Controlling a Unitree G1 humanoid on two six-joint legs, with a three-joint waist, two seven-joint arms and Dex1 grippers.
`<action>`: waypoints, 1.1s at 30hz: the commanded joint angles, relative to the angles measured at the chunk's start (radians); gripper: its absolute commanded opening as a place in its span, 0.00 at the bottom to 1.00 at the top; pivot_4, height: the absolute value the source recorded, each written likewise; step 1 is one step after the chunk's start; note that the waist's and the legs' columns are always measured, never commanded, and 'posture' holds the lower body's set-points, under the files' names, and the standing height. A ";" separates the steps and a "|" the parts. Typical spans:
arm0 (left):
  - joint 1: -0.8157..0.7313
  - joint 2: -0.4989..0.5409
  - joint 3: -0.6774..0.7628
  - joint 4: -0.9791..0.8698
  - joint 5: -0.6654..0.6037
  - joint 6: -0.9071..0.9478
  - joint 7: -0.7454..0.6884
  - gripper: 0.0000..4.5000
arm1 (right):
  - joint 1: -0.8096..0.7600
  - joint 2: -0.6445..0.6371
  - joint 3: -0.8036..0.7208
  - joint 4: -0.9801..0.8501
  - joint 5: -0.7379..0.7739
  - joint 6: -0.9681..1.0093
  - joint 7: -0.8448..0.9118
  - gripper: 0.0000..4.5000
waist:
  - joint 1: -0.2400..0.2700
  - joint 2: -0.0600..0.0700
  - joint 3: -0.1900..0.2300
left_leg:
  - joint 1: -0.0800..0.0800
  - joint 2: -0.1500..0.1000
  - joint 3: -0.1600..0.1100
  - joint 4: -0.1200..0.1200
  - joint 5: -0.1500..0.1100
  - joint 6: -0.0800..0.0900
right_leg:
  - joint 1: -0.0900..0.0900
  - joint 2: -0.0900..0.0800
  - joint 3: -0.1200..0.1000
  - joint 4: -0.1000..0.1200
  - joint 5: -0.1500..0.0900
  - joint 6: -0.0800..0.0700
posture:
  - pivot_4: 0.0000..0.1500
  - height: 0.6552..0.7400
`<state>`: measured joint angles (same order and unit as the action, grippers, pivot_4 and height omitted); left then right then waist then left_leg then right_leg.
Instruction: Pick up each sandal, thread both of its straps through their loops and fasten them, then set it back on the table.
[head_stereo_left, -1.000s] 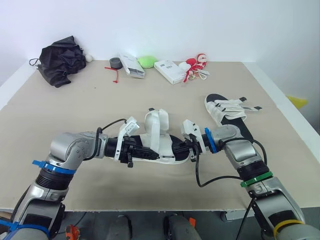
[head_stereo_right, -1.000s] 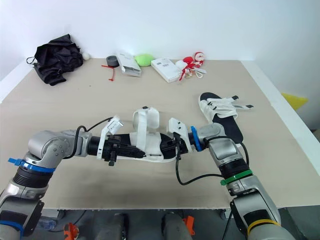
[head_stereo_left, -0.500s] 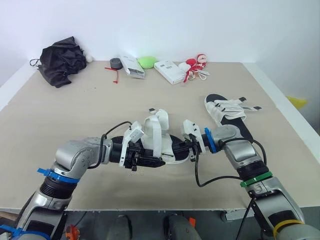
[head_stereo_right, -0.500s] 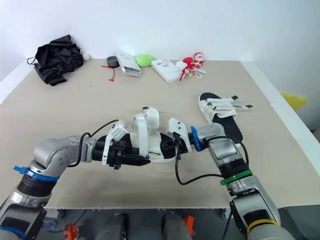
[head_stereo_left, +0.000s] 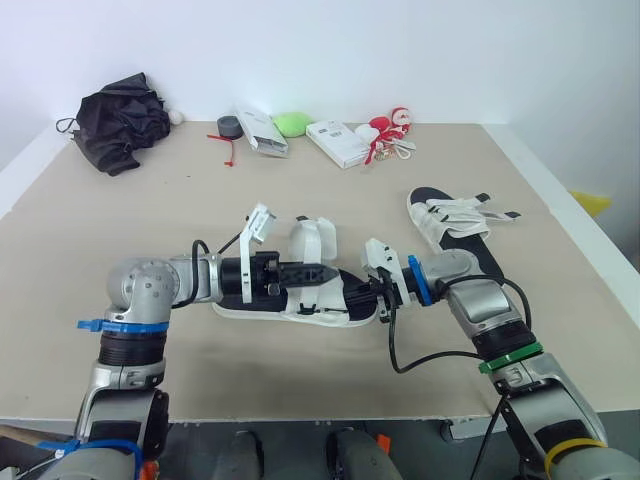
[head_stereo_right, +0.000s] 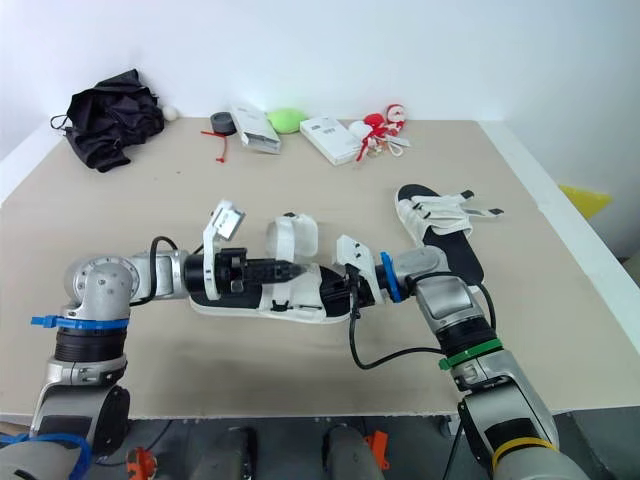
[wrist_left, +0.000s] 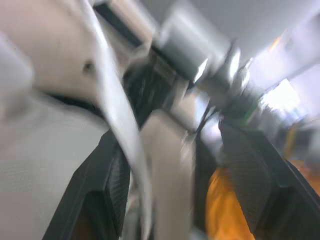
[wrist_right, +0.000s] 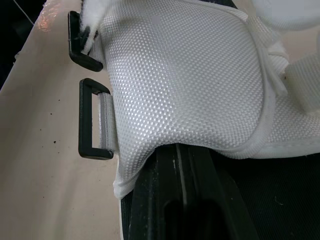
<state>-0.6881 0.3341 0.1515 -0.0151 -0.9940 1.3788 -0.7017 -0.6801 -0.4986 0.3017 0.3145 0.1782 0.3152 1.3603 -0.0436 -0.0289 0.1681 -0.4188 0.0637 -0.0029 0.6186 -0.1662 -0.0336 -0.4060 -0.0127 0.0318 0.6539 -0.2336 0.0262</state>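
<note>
**At table centre, near side: one sandal worked by both grippers**

On the beige table (head_stereo_left: 300, 190), the near sandal (head_stereo_left: 322, 302) is laid lengthwise left to right, black sole down, white upper on top. Its left end is seen resting on the tabletop. Its right end is clamped by the right gripper (head_stereo_left: 378, 298), with the fingers closed narrow at the edge of the white upper, above the sole. From the right wrist, the white mesh upper is seen close up, with two black rectangular loops (wrist_right: 93, 119) at its edge; the lower one is held on by a short white tab.

The left gripper (head_stereo_left: 325, 272) is brought in from the left, level above the sole and just beside the upright white strap (head_stereo_left: 318, 240). From the left wrist, its fingers (wrist_left: 100, 190) are seen spread wide with a white strap running between them. That view is blurred, so contact with the strap cannot be confirmed.

The far sandal (head_stereo_left: 455, 222) is placed well apart, to the right and farther back, flat on the table. Its white straps are splayed out to the right past the sole edge.

Along the far edge, clutter is lined up: a black cloth bundle (head_stereo_left: 120, 120) at far left, then a grey tape roll (head_stereo_left: 230, 126), two white boxes (head_stereo_left: 340, 143), a green object (head_stereo_left: 293, 123) and a red-and-white item (head_stereo_left: 393, 128).
</note>
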 joint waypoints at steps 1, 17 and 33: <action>-0.008 -0.002 0.039 0.007 -0.033 0.029 0.035 0.62 | 0.021 -0.001 0.034 0.025 -0.030 0.011 0.001 0.00 | -0.001 0.000 0.000 | 0.000 0.000 0.000 0.000 0.000 0.000 | 0.000 0.000 0.000 0.000 0.000 0.000 | 1.00 1.00; 0.023 -0.003 0.015 -0.002 -0.012 0.030 0.090 0.01 | 0.028 0.002 0.031 0.017 -0.027 0.018 0.000 0.00 | -0.001 0.000 0.000 | 0.000 0.000 -0.001 0.000 0.000 -0.001 | 0.000 0.000 0.000 0.000 0.000 0.000 | 1.00 1.00; 0.161 0.153 -0.218 -0.184 0.100 -0.109 -0.051 0.01 | 0.032 0.005 0.035 0.012 -0.025 0.017 0.000 0.00 | -0.003 0.000 0.000 | 0.001 0.000 -0.001 -0.001 -0.001 -0.002 | -0.001 0.001 0.001 0.000 -0.002 -0.002 | 1.00 1.00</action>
<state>-0.5424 0.4626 -0.0331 -0.1606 -0.9200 1.2872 -0.7165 -0.6754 -0.4931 0.3018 0.3049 0.1811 0.3179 1.3599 -0.0466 -0.0289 0.1681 -0.4181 0.0639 -0.0035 0.6167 -0.1673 -0.0353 -0.4070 -0.0115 0.0327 0.6538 -0.2355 0.0239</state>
